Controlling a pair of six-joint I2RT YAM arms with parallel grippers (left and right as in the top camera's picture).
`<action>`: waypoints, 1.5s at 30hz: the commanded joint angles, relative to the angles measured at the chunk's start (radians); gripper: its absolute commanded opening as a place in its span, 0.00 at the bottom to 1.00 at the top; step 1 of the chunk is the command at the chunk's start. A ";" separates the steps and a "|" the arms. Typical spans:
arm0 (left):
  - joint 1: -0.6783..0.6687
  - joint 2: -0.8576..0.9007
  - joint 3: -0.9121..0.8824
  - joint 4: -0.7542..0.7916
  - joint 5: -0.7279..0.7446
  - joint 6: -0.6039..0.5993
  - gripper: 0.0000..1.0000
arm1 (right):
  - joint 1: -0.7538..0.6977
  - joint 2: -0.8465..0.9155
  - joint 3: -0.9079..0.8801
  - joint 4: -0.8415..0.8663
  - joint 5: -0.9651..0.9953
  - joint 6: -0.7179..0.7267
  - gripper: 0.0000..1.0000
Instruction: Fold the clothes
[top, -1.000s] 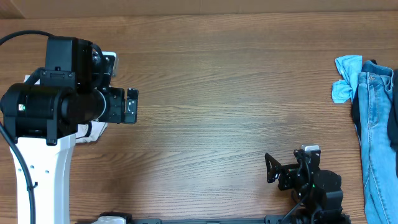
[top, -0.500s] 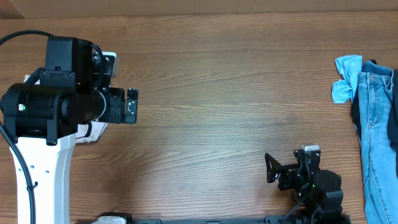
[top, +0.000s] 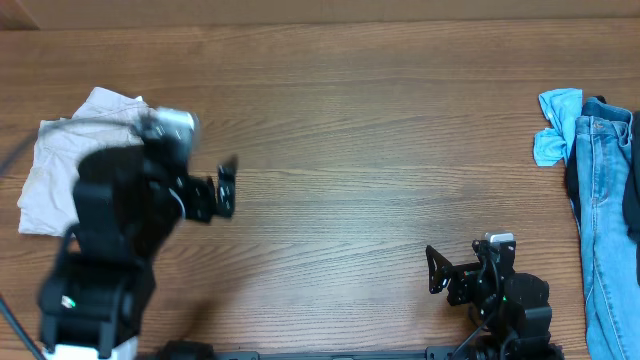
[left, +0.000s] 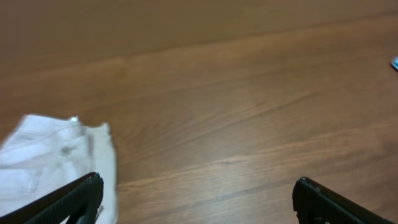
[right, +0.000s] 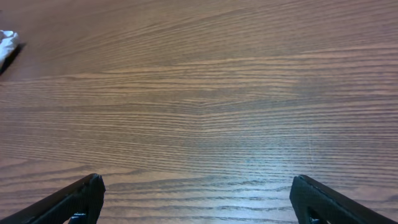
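The pale beige, wrinkled cotton shorts (top: 50, 165) lay bunched at the far left of the brown wood-grain table (top: 350, 120), partly hidden under the left arm (top: 100, 260) in the overhead view. The left gripper (top: 225, 187) had its jaws spread wide with nothing between them and pointed towards the table's middle. The shorts sat ahead of it and to its outer side, not behind. In the left wrist view the shorts (left: 50, 158) showed low at the left, just beside one black finger (left: 74, 199), with bare wood across the gap. The right gripper (top: 436, 272), likewise wide apart and empty, sat near the front edge, well across the table, so the left arm was plainly the nearer. The heap's long axis could not be read, since the arm covered part of it. By this layout, the left gripper would need to swing left towards the shorts before any grasp. Blue denim jeans (top: 605, 200) and a light blue rag (top: 555, 125) lay at the far right edge, well apart from the shorts.
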 joint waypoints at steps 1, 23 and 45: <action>0.018 -0.167 -0.267 0.103 0.075 0.055 1.00 | -0.002 -0.013 -0.017 0.001 -0.001 -0.001 1.00; 0.042 -0.914 -1.070 0.394 0.126 0.043 1.00 | -0.002 -0.013 -0.017 0.001 -0.001 -0.001 1.00; 0.042 -0.912 -1.070 0.393 0.125 0.043 1.00 | -0.002 -0.013 -0.017 0.001 -0.001 -0.001 1.00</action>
